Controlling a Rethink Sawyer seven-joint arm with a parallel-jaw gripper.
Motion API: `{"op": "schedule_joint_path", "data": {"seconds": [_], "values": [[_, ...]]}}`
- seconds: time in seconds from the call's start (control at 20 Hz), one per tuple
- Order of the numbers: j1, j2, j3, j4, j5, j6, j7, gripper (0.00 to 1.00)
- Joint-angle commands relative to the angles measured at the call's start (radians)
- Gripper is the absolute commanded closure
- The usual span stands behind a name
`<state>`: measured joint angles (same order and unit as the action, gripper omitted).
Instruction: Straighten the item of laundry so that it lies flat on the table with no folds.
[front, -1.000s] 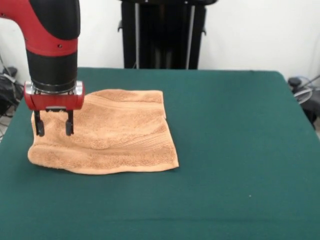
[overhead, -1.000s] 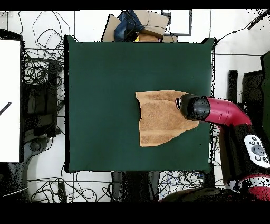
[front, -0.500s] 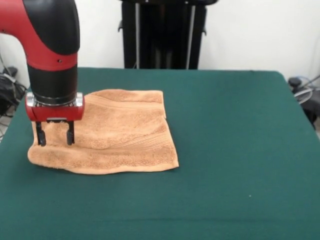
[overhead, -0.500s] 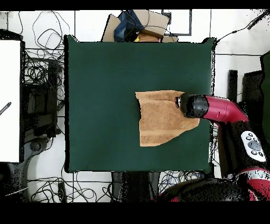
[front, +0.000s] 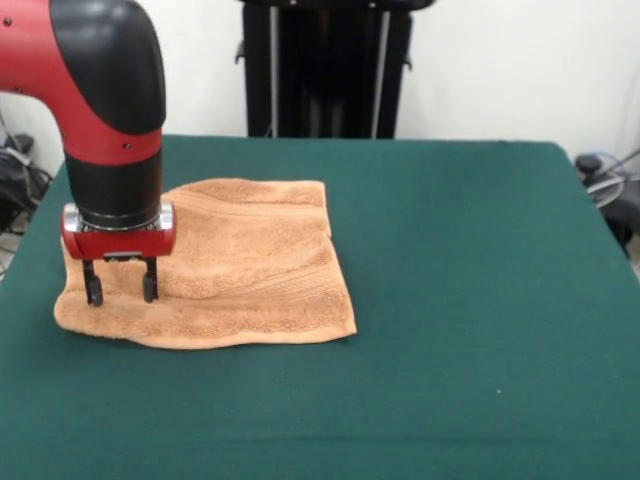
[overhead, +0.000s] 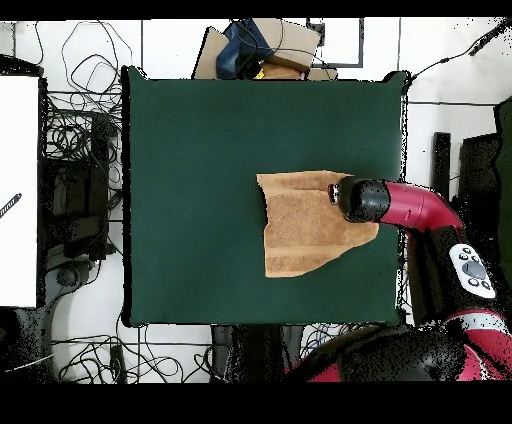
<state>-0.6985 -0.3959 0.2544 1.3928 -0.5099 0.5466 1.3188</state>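
The item of laundry (front: 240, 265) is an orange-tan towel lying on the left part of the green table (front: 460, 300) in the front view. It looks doubled over, with a rounded fold along its front edge and a ripple across the middle. My gripper (front: 121, 291) stands open over the towel's front left corner, fingertips down at or just above the cloth. In the overhead view the towel (overhead: 300, 225) lies right of the table's (overhead: 190, 200) centre, and the gripper (overhead: 350, 198) covers its right edge.
A black stand (front: 325, 65) rises behind the table's far edge. Cables and boxes (overhead: 75, 150) lie on the floor around the table. A white panel (overhead: 18, 190) sits beyond the table's left side in the overhead view.
The gripper has come down and toward the towel's front left corner, still open. The towel has not visibly changed shape.
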Motion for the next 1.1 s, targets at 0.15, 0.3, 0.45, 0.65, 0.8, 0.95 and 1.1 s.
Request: {"op": "schedule_joint_path", "data": {"seconds": [0.15,0.3,0.45,0.65,0.8,0.95,1.1], "values": [[0.035,0.039,0.017,-0.038,-0.017,0.054,0.012,0.00],[0.035,0.043,0.015,-0.044,-0.018,0.055,0.010,0.00],[0.029,0.057,0.014,-0.051,-0.021,0.043,0.009,0.00],[0.018,0.086,0.022,-0.081,-0.022,0.044,-0.007,0.00],[0.013,0.086,0.025,-0.085,-0.017,0.054,-0.014,0.00],[0.010,0.056,0.031,-0.066,-0.010,0.069,-0.022,0.00],[-0.002,0.004,0.043,-0.026,0.004,0.091,-0.036,0.00]]}}
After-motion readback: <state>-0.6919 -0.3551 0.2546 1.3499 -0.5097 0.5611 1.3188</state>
